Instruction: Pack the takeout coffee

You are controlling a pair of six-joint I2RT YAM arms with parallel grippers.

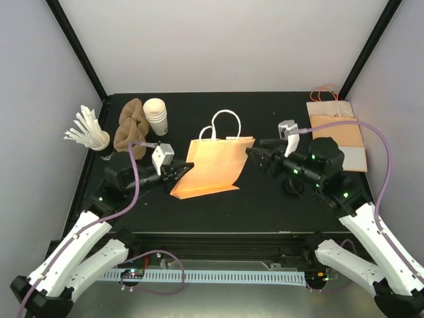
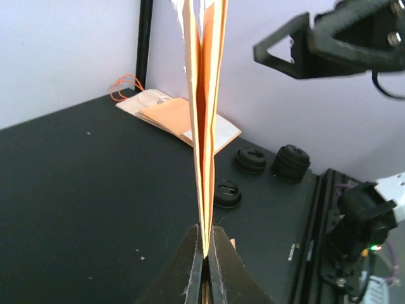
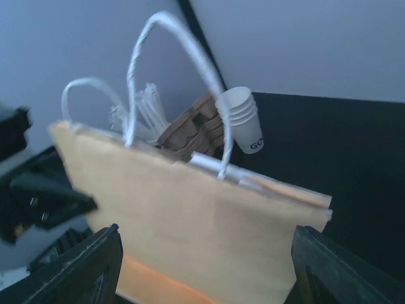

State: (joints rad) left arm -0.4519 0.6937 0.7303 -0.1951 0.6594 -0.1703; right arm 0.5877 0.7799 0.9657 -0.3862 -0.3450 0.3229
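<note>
The takeout coffee is out of view in every frame. A brown paper bag (image 1: 215, 162) with white handles stands folded flat at the middle of the table, leaning right. My left gripper (image 1: 182, 171) is shut on its lower left edge; in the left wrist view the thin bag (image 2: 205, 126) rises edge-on from between the closed fingertips (image 2: 205, 244). My right gripper (image 1: 260, 155) is open just off the bag's right side. In the right wrist view the bag's broad face (image 3: 190, 221) fills the space between the spread fingers (image 3: 209, 272).
At the back left stand a stack of lidless white cups (image 1: 156, 116), brown sleeves (image 1: 130, 126) and a cup of white stirrers (image 1: 89, 132). Flat spare bags (image 1: 338, 132) lie at the back right. Black lids (image 2: 226, 193) sit near the right arm (image 2: 342, 44).
</note>
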